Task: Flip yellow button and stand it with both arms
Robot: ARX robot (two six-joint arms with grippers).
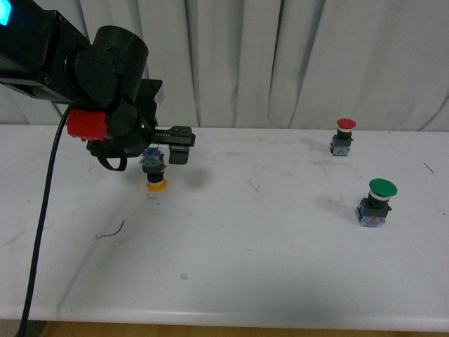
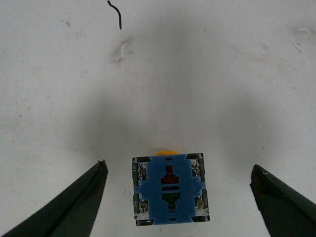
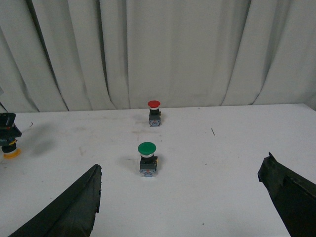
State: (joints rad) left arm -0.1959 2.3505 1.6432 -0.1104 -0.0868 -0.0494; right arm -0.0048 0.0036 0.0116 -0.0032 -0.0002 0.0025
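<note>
Tabletop (image 1: 245, 267), white and scuffed, fills my front view. Nearest me, on its left side, lies a short curl of black wire (image 1: 112, 231). Just beyond it the small yellow-capped push-button (image 1: 153, 173), with a black collar and blue-grey block base, stands upside down: cap on the table, block facing up. My bulky black left arm (image 1: 105, 77) hangs directly over it. Through the left wrist camera I see the left gripper (image 2: 177, 165) spread wide. The button's blue block sits between the two pointed black fingers (image 2: 74, 202), touching neither and nearer one than the other. My right gripper (image 3: 181, 163) is likewise spread and holds nothing. Further off to the right stand a green-capped push-button (image 1: 377, 203) and, beyond it, a smaller red-capped push-button (image 1: 343, 137), both cap up. Pleated white curtain (image 1: 280, 63) closes the back.
</note>
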